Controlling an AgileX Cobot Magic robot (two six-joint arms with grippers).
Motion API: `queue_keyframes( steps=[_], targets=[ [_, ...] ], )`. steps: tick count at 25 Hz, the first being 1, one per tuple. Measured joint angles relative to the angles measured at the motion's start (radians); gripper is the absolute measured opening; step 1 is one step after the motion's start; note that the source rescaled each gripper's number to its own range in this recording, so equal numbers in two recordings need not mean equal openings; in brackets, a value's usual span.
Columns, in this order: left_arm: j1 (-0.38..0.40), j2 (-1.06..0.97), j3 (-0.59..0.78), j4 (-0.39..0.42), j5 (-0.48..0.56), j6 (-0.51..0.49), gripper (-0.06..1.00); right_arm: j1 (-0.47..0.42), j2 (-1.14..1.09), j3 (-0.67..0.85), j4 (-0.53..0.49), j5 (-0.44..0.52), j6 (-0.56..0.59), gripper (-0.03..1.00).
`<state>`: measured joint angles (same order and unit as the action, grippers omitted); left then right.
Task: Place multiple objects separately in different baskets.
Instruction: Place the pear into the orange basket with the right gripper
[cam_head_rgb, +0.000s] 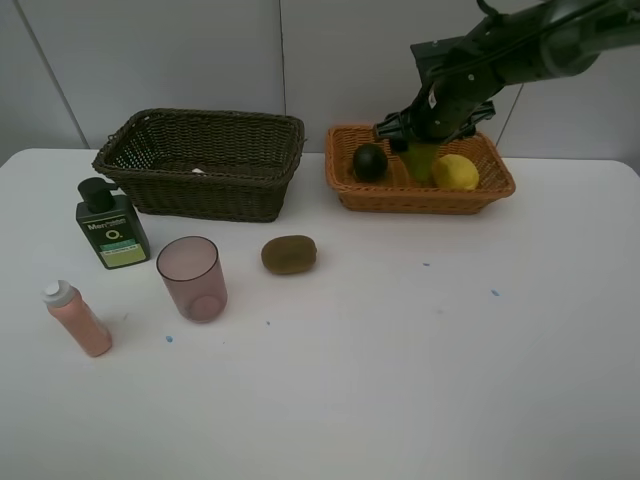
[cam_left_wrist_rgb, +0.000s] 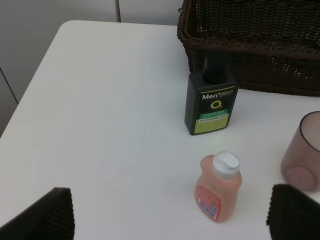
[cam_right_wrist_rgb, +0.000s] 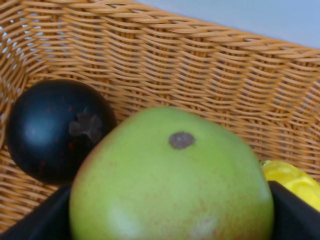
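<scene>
pale grey wall panels stand behind a white desk (cam_head_rgb: 420, 380). the high view takes in both baskets at the back. the dark brown basket (cam_head_rgb: 200, 160) is on the left, with a small pale thing inside that is too small to tell. the orange-tan basket (cam_head_rgb: 430, 195) on the right holds a dark round fruit (cam_head_rgb: 370, 161) and a lemon (cam_head_rgb: 456, 172).

the right end effector (cam_head_rgb: 420, 150) reaches down between these two. the right wrist view shows its grip: dark fingers (cam_right_wrist_rgb: 40, 215) flank a green pear (cam_right_wrist_rgb: 170, 180), clenched on it, low inside the woven wall. i cannot tell whether the pear touches the basket floor.

the left end effector (cam_left_wrist_rgb: 170, 220) appears in its own wrist view alone. it is spread wide and holds nothing, above the pink white-capped bottle (cam_left_wrist_rgb: 218, 190).

the dark green bottle (cam_left_wrist_rgb: 211, 102), just beside the brown basket, reads "men" over a yellow "o"; the smaller print is blurred. the pink bottle's label is unreadable.

a kiwi (cam_head_rgb: 289, 254) and a pinkish cup (cam_head_rgb: 191, 277) sit near the middle. the pink bottle is near the desk's left edge. the right half and front of the desk are bare apart from a few blue specks.
</scene>
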<state>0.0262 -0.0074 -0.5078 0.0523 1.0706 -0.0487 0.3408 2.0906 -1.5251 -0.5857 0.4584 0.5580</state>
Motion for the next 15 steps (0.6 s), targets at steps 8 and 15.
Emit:
queue_keyframes(
  steps=[8,15],
  targets=[
    [0.0,0.0,0.0,0.0,0.0,0.0,1.0,0.0,0.0,0.0,0.031,-0.008,0.0,0.72],
    [0.0,0.0,0.0,0.0,0.0,0.0,1.0,0.0,0.0,0.0,0.104,-0.041,0.0,0.72]
  ],
)
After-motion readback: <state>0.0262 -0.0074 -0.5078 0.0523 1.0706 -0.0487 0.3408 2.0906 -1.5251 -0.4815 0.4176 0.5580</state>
